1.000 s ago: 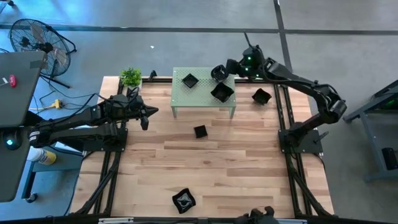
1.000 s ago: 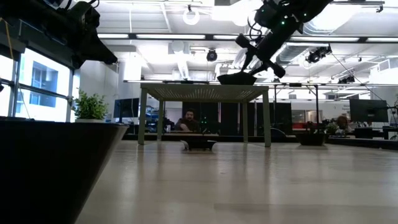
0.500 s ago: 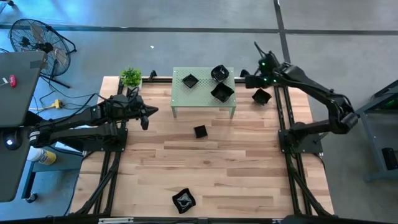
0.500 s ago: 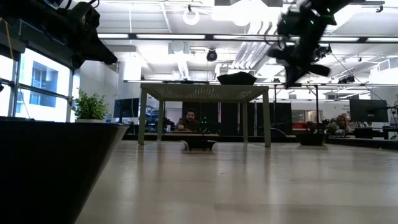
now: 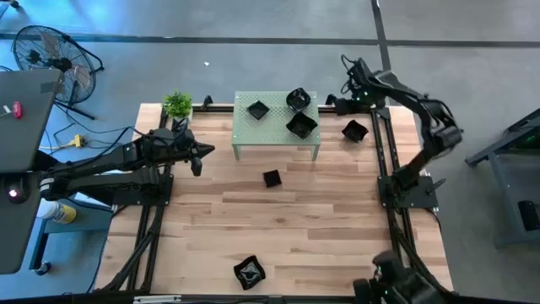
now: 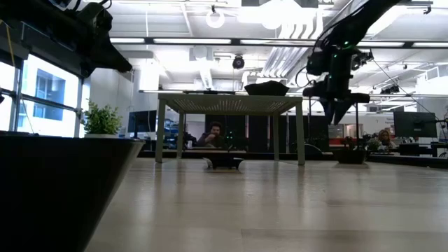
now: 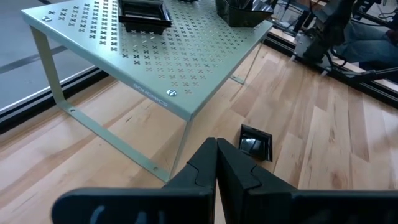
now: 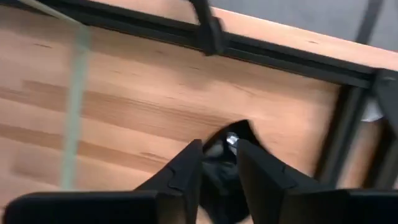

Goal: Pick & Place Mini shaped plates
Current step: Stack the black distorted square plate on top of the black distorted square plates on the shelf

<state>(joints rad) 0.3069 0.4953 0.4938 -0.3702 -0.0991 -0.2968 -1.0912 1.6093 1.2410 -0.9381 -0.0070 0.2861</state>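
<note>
A pale green perforated stand [image 5: 277, 127] at the table's far middle carries three mini black plates [image 5: 257, 109] [image 5: 297, 99] [image 5: 301, 126]. Three more plates lie flat on the wood: one in front of the stand [image 5: 271, 178], one right of it [image 5: 355, 131], one near the front edge [image 5: 249, 271]. My right gripper [image 5: 336, 104] is open and empty, pointing down above the plate right of the stand [image 8: 231, 140], also in the low view [image 6: 334, 115]. My left gripper [image 5: 196, 157] is shut and empty, left of the stand; its wrist view shows the shut fingers [image 7: 216, 144].
A small potted plant [image 5: 177, 105] stands at the stand's far left. Black frame rails [image 5: 384, 143] run along the table's right and far edges, close to my right gripper. Bare wood lies between the plate in front of the stand and the front plate.
My right gripper has let go of a plate on the stand's far right part, where the plate stays. It has gone toward the table's right edge, tipped to point down, and come down beside the stand over the plate on the wood.
</note>
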